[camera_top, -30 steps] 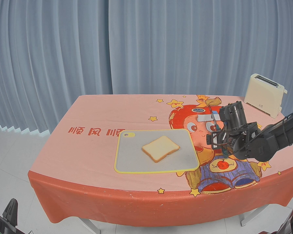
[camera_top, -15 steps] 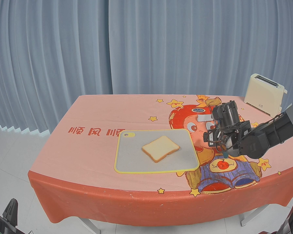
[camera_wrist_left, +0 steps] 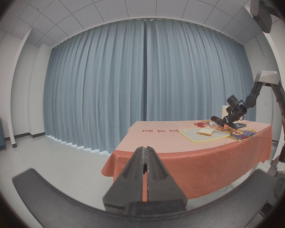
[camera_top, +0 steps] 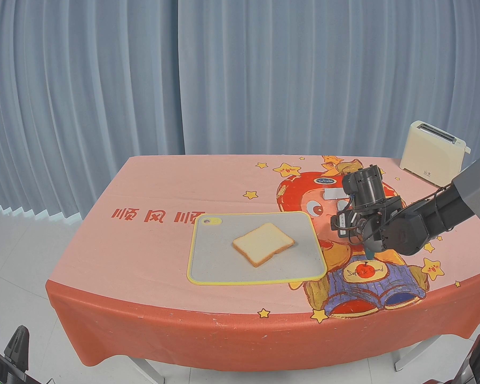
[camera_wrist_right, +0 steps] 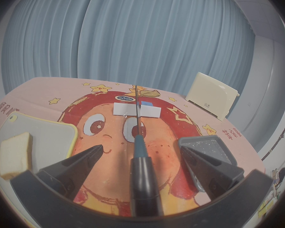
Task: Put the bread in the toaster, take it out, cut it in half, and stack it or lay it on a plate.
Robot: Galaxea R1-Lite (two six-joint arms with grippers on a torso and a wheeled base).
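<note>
**benchwatcher:** Stood by the rig just now. The right gripper (camera_wrist_right: 141,148) is down over the black-handled, thin-bladed knife (camera_wrist_right: 143,178), which lies on the pink cartoon-print tablecloth (camera_top: 160,188). Its fingers (camera_wrist_right: 79,167) are spread wide with the handle in the gap and daylight on both sides, so it's got hold of nothing yet. The pale square slice of bread (camera_top: 263,244) lies flat and whole on the grey yellow-rimmed cutting board (camera_top: 218,266), well apart from the cream toaster (camera_top: 433,156) at the far right corner.

**crumbs_42:** What'd bite it from here?

**benchwatcher:** My guess: the handle looks round and slick, so a squeeze landing off-centre could roll it and leave the blade canted. Also the dark grey speckled tray (camera_wrist_right: 209,148) sits just beside one finger, easy to nudge.

**crumbs_42:** Which cam's worth watching?

**benchwatcher:** Right wrist cam gives you the knife and tray. From the head cam the arm sits over that patch, but you get the full board and slice. Left wrist cam has the table side-on. The left gripper (camera_wrist_left: 144,171) hangs low off the table's near-left, fingers pressed together, empty.
</note>
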